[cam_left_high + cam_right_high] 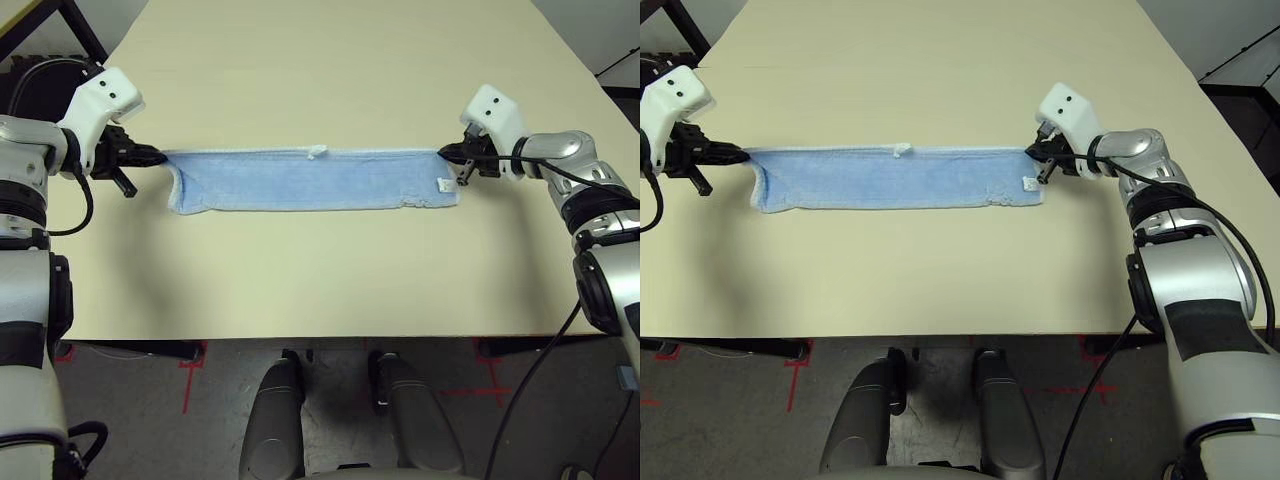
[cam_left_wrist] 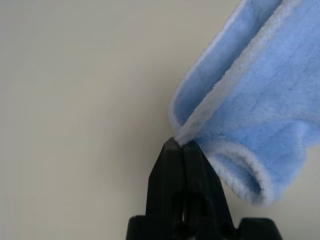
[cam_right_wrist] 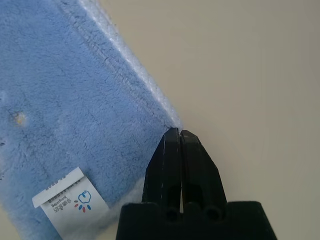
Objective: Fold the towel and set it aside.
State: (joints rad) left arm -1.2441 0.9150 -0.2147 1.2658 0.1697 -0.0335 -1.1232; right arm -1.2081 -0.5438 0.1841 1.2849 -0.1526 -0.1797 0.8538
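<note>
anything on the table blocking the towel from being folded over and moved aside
Nothing visible does. The towel lies as a long folded strip on the table, the left pincer shut on one far corner and the right pincer shut on the other. The tabletop all around the strip is bare.

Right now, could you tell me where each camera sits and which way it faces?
Left eye view: on the head, looking forward and down at the table, over both silver forearms; the towel lies stretched between the left gripper and right gripper.
Right eye view: beside it, the same scene shifted sideways.
Left wrist view: on the left wrist, looking along its shut black fingers at the pinched towel corner.
Right wrist view: on the right wrist, along its shut fingers at the other corner, near a white label.
All four share the towel.
</note>
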